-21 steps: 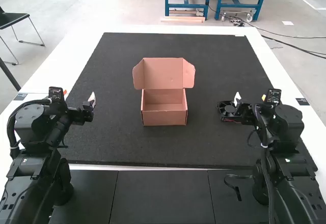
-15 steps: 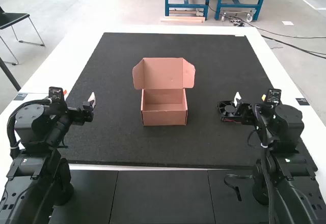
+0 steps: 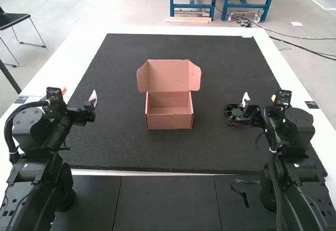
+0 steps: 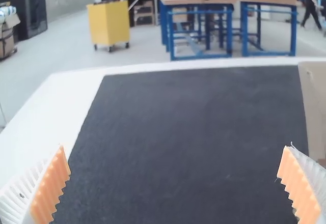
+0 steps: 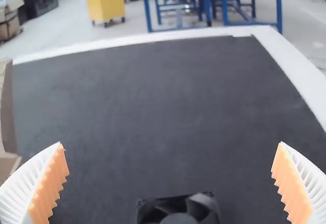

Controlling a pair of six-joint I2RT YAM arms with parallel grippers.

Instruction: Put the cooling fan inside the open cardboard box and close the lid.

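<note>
Jaws on both my arms gape released; my right pair sits near the fan [image 5: 178, 210], which could skid if nudged off-centre.

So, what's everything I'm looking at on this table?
Cardboard box: one, brown, middle of the mat, lid standing open at the back.
Cooling fan: one, black, on the mat to the right of the box, apart from it.
Mat: one, black, covering most of the table.
Table: one, white, under the mat.
Left claw: one, white ribbed fingers with orange pads, open, over the mat's left side.
Right claw: one, same colours, open, raised well above the mat, on the near side of the fan.
</note>
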